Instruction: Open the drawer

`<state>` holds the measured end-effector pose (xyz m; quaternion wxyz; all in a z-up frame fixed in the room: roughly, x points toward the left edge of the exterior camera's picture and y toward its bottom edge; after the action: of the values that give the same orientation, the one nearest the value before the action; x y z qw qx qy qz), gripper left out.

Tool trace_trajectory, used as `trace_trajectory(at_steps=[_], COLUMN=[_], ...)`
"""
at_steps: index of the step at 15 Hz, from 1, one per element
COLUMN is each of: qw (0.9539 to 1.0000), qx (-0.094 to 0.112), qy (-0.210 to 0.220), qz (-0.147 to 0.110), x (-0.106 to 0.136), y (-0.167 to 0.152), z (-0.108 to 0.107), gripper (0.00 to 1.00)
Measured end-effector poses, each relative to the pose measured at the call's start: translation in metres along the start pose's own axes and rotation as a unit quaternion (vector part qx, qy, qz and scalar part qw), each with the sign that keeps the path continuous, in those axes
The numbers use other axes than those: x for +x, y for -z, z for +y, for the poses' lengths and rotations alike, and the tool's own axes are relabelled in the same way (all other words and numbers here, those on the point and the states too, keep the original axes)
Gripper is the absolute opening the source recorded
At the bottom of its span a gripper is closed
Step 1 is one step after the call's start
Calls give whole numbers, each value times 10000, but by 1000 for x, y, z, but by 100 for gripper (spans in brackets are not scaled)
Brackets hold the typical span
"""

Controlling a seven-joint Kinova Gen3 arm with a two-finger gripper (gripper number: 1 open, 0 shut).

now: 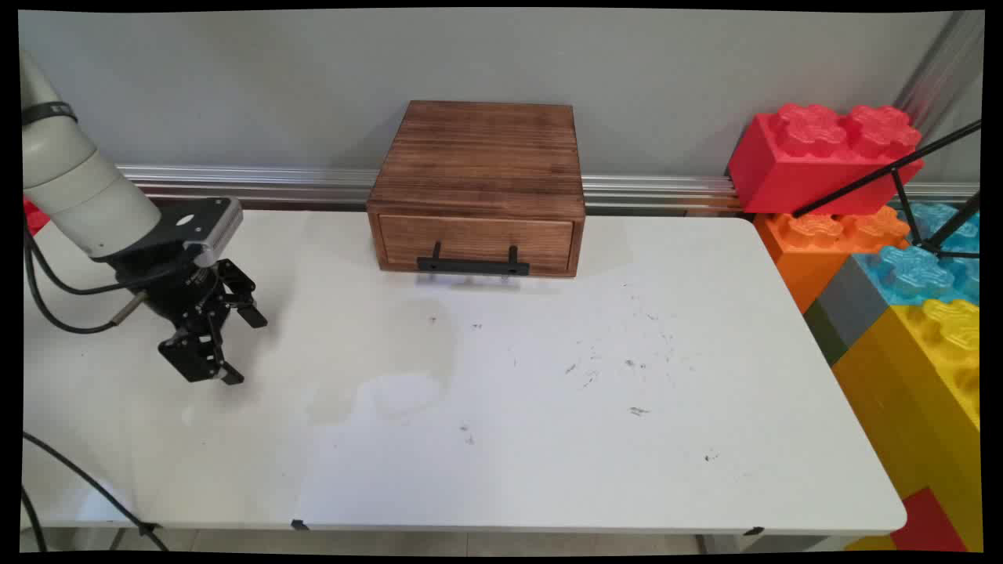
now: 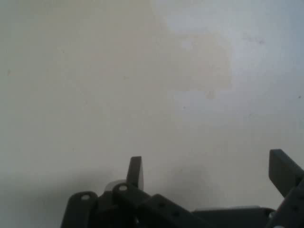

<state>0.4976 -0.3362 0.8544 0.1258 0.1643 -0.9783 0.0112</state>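
My black gripper (image 1: 243, 348) hangs just above the white table (image 1: 548, 407) at its left side, open, with nothing between its fingers. In the hand view the gripper (image 2: 209, 173) shows two spread fingertips (image 2: 136, 170) over bare table surface (image 2: 142, 71). A brown wooden drawer box (image 1: 478, 168) stands at the table's back middle against the wall, well to the right of and beyond the gripper. Its drawer is closed, with a black bar handle (image 1: 472, 265) on the front.
Large toy bricks are stacked off the table's right edge: red (image 1: 823, 157), orange (image 1: 815, 243), blue (image 1: 917, 266) and yellow (image 1: 925, 376). A thin black tripod leg (image 1: 885, 174) crosses them. Black cables (image 1: 47, 294) hang from the arm at the left edge.
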Motion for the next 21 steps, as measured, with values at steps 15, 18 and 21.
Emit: trace_trajectory(at_steps=[15, 18, 21], qw=[9783, 9725, 9694], qx=[680, 799, 892], qy=[970, 1096, 1150], qz=[1701, 1891, 1979], x=[53, 59, 67], y=[28, 32, 37], z=[-24, -27, -31], gripper=[100, 100, 100])
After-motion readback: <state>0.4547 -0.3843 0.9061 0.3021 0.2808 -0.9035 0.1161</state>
